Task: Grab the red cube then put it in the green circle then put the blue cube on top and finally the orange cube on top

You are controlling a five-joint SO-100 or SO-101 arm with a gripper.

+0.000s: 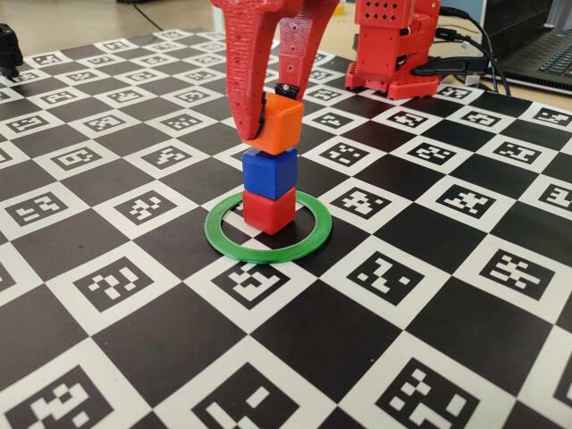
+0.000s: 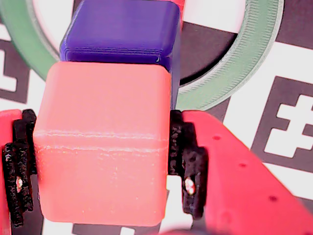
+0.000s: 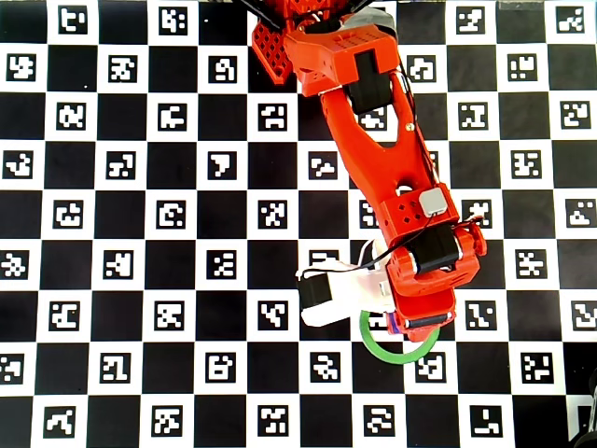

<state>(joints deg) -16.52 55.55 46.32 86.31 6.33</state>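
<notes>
Checkerboard matting with black squares and white squares printed with coded markers (image 1: 116, 288) covers the whole table (image 1: 465, 357) in the fixed view, and a dark object at the far left edge is cut off by the frame. Near the middle of that view the green circle (image 1: 268, 248) lies flat, its far arc hidden behind the stack inside it. The red cube (image 1: 268, 211) sits on the mat within the ring, toward its back, with the blue cube (image 1: 270, 172) resting squarely on top of it. The orange cube (image 1: 276, 125) is above the blue one, tilted slightly and offset a little to the right, its lower face at or just over the blue top; whether they touch is hard to tell. The gripper (image 1: 268, 114) comes down from above, its fingers pinching the orange cube on two opposite sides. In the wrist view the black pads (image 2: 188, 161) press against both flanks of the orange cube (image 2: 102, 147), which fills most of the frame and blocks only the lower part of the blue cube (image 2: 122, 32); only arcs of the green circle (image 2: 234, 68) show. From overhead, the red arm (image 3: 392, 177) covers the stack entirely, and only the lower part of the ring (image 3: 396, 356) peeks out. At the right of the fixed view stands the arm's base (image 1: 393, 45), with cables (image 1: 474, 45) trailing away.
</notes>
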